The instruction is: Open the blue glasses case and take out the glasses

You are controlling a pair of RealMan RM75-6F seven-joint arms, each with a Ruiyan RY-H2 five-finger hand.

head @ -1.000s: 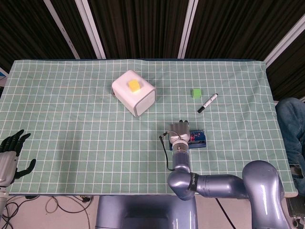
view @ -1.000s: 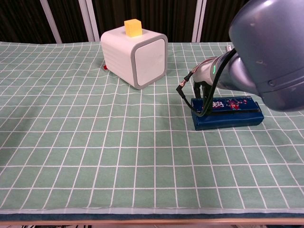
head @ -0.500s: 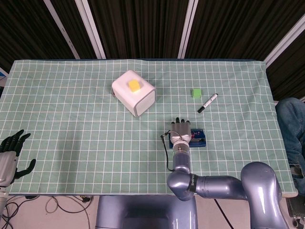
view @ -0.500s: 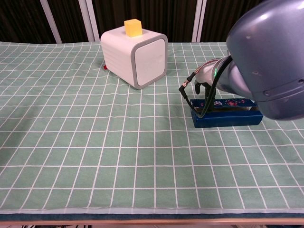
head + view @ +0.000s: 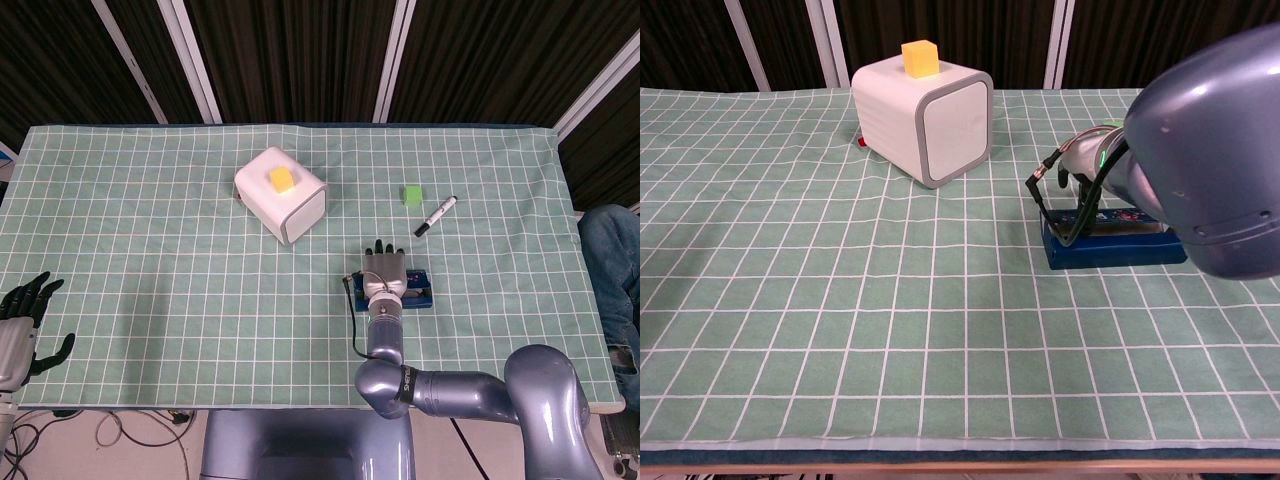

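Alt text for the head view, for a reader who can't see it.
The robot's right hand lies over the blue glasses case on a green checked tablecloth. Behind are a white box topped by a yellow block, a green cube and a marker.

A white box with a yellow block on top sits left of centre on the green checked cloth. A green cube and a black-and-white marker lie upper right.

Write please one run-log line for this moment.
right hand: over blue glasses case, grip unclear | case: lid state unclear | left hand: open, idle at table edge | glasses: not visible
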